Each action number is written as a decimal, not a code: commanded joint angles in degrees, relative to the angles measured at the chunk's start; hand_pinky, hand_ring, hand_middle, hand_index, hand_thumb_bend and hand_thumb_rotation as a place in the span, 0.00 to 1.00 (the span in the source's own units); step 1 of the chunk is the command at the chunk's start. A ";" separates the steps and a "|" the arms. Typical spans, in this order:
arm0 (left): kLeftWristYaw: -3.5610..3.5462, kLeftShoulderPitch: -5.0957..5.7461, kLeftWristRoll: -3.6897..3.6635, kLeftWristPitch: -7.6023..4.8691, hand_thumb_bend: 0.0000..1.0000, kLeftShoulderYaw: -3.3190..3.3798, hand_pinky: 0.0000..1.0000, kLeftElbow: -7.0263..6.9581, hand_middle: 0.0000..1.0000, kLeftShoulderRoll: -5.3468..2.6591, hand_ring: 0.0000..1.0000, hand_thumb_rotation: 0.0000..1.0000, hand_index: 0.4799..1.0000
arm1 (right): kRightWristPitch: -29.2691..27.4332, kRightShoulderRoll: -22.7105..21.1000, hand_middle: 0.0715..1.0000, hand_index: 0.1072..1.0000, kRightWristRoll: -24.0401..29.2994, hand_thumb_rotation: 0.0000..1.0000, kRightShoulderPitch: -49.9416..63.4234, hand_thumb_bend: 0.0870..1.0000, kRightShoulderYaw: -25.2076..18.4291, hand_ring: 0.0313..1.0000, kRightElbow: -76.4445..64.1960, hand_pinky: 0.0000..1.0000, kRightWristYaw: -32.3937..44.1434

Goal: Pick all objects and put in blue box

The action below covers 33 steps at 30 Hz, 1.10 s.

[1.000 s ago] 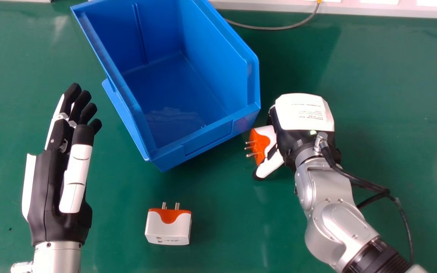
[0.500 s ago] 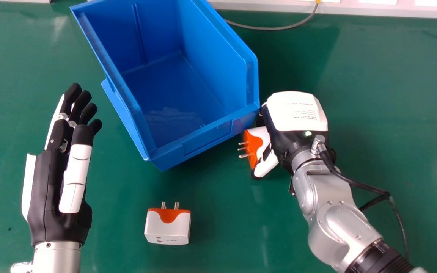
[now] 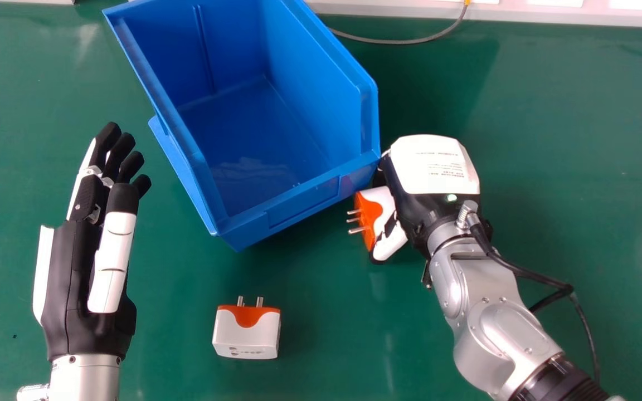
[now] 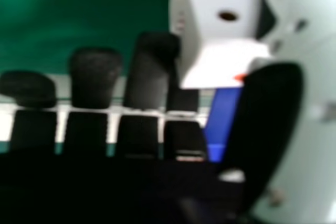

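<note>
Inspection finds the job under way but, by my reading, with neither of the two visible items delivered. Item one, an orange-and-white plug adapter (image 3: 383, 201), is in the right hand (image 3: 435, 167), right of centre in the head view, its pins towards the left of the frame. It sits just outside the lower right corner of the blue box (image 3: 304, 204), which occupies the upper middle. As far as the awkward angle allows, the right hand's fingers appear curled in a narrow hold, the adapter pinched between them and the thumb; whether it is clear of the green table (image 3: 321, 312) I cannot tell. Item two, a second adapter (image 3: 247, 333), lies untouched at lower centre, pins towards the upper edge. The left hand (image 3: 64, 289) is idle at the left side, fingers straight. Outstanding, in my judgement: lift item one over the box's rim and release it inside, then collect and deposit item two. Progress is assessed as under halfway.
</note>
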 commanded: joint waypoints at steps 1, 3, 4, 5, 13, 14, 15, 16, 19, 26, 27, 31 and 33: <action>-0.38 -0.18 -0.37 -0.75 0.76 -0.22 0.92 -0.70 0.94 -0.03 0.93 0.77 0.85 | -0.44 0.03 0.31 0.44 -0.06 0.09 -0.02 0.52 -0.07 0.16 -0.50 0.11 -0.21; -0.45 -0.15 -0.57 -0.45 0.76 -0.28 0.92 -0.91 0.94 -0.02 0.93 0.77 0.85 | -0.47 -0.06 0.31 0.44 -0.06 0.09 0.03 0.52 -0.15 0.16 -0.73 0.11 -0.07; -0.43 -0.13 -0.58 -0.30 0.75 -0.30 0.92 -1.02 0.94 -0.01 0.93 0.77 0.85 | -0.51 -0.12 0.33 0.44 -0.07 0.07 0.09 0.52 -0.20 0.16 -0.92 0.11 -0.01; -0.43 -0.14 -0.65 -0.24 0.75 -0.32 0.92 -1.05 0.94 -0.02 0.93 0.77 0.85 | -0.49 -0.20 0.33 0.44 -0.19 0.07 0.13 0.52 -0.19 0.16 -1.07 0.11 0.02; -0.59 -0.24 -0.87 -0.43 0.74 -0.32 0.92 -0.71 0.95 0.10 0.94 0.77 0.85 | -0.54 -0.67 0.37 0.43 -0.43 0.05 0.39 0.50 -0.10 0.16 -2.15 0.12 0.76; -0.67 -0.25 -0.96 -0.38 0.74 -0.30 0.92 -0.67 0.95 0.14 0.94 0.76 0.85 | -0.58 -0.75 0.38 0.43 -0.44 0.04 0.44 0.50 -0.09 0.17 -2.34 0.12 0.93; -0.71 -0.24 -0.95 -0.42 0.74 -0.27 0.92 -0.65 0.95 0.17 0.94 0.76 0.85 | -0.53 -0.80 0.38 0.43 -0.51 0.04 0.54 0.50 -0.09 0.17 -2.62 0.12 1.01; -0.73 -0.23 -0.97 -0.44 0.74 -0.26 0.92 -0.64 0.95 0.18 0.94 0.76 0.85 | -0.49 -0.86 0.38 0.43 -0.56 0.04 0.66 0.50 -0.10 0.17 -2.98 0.12 1.11; -0.62 -0.25 -0.87 -0.35 0.74 -0.20 0.92 -0.72 0.95 0.17 0.94 0.76 0.85 | -0.18 -1.18 0.39 0.43 -0.68 0.03 1.36 0.50 -0.36 0.17 -4.89 0.12 1.51; -0.92 -0.46 -0.70 -1.07 0.73 -0.03 0.92 -0.20 0.95 0.40 0.95 0.76 0.85 | 4.32 -3.76 0.40 0.43 -3.08 0.02 4.15 0.49 -0.54 0.17 -16.19 0.12 10.20; -1.01 -0.48 -0.76 -1.17 0.73 0.00 0.92 -0.12 0.95 0.44 0.95 0.76 0.85 | 5.50 -4.22 0.40 0.43 -3.65 0.02 4.33 0.49 -0.41 0.17 -18.05 0.12 12.80; -1.15 -0.24 -0.89 -1.00 0.72 0.12 0.92 -0.40 0.95 0.44 0.95 0.76 0.85 | 8.97 -6.40 0.40 0.43 -6.98 0.02 6.96 0.49 -0.58 0.17 -29.09 0.12 21.90; -1.04 -0.09 -0.87 -0.57 0.72 0.30 0.92 -0.67 0.95 0.51 0.95 0.76 0.85 | 9.49 -7.46 0.41 0.43 -9.14 0.02 9.35 0.49 -0.85 0.18 -35.63 0.13 24.72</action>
